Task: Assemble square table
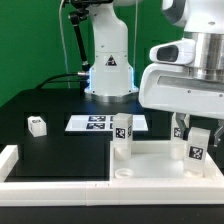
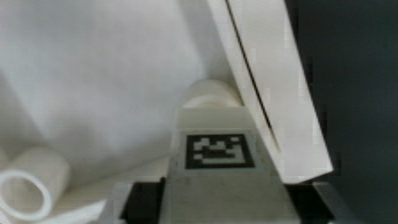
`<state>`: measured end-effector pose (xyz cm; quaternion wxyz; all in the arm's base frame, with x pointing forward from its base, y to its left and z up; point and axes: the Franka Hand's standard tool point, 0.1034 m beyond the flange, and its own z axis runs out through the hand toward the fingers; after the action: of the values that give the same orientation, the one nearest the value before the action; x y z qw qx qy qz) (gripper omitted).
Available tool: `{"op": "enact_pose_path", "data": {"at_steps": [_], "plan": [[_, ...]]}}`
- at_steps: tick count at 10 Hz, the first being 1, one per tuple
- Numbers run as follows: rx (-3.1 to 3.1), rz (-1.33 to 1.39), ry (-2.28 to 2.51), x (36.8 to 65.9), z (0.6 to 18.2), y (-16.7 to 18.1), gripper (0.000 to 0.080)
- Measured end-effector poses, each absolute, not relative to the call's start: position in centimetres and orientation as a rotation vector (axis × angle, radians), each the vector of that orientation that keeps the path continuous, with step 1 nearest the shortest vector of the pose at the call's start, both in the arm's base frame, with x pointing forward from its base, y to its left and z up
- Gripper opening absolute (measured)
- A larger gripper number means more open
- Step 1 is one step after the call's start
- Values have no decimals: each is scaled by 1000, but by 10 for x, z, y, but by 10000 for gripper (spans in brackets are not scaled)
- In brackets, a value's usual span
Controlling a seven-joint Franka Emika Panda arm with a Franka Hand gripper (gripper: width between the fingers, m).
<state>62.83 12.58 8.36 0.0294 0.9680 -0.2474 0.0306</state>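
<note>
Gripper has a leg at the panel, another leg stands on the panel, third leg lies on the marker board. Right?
No: the third leg lies on the black table, apart from the marker board, toward the exterior view's left. The exterior view shows it. The gripper does hold a leg.

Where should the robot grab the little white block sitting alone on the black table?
Probably across two opposite sides, coming down from above: the little white block sits low on the table with nothing beside it.

Green backdrop (image 1: 30, 40), black tabletop (image 1: 55, 150).
</note>
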Motion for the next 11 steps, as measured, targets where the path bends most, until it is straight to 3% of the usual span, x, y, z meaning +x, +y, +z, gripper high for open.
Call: {"op": "enact_pose_path", "data": {"at_steps": [4,8,10,11], "plan": [[2848,103,-1223,630,83,122,289],[2325,25,-2236,630,82,118,291],[2173,-9,-2437,628,82,118,291],[2172,-9,-2436,628,81,118,345]]}}
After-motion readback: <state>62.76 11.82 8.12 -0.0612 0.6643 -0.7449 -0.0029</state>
